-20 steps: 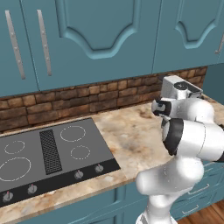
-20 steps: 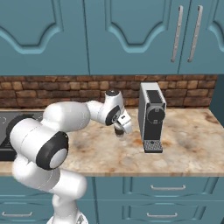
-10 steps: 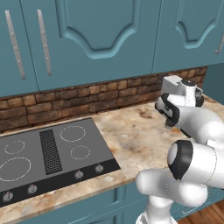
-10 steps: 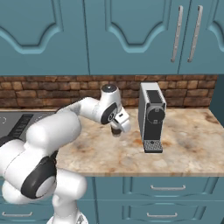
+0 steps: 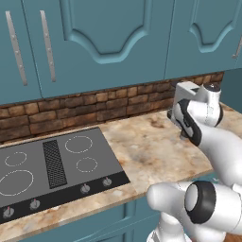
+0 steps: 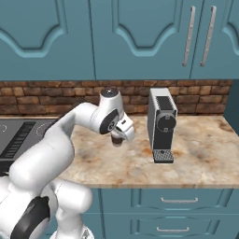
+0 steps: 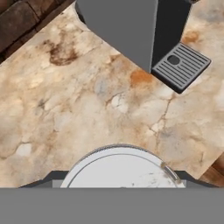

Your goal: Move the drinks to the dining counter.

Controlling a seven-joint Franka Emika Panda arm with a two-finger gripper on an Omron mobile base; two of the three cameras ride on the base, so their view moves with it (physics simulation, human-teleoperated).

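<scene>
Marble counter [image 6: 140,163] with coffee machine [image 6: 162,123] standing upright on it. Paper cup [image 7: 120,168] held upright under the gripper [image 6: 117,139], just left of the coffee machine and apparently lifted clear of the marble; jaws hidden behind the white lid, so grip judged, not confirmed. No legible label or writing found

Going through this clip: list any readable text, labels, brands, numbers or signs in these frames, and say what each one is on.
None: no words, brand names or numbers can be read in these frames.
Stovetop: dashed burner rings and round knobs, no lettering.
Coffee machine: plain grey and black faces, no logo visible.
White cup lid, by the gripper: faint smudges, no print.
</scene>
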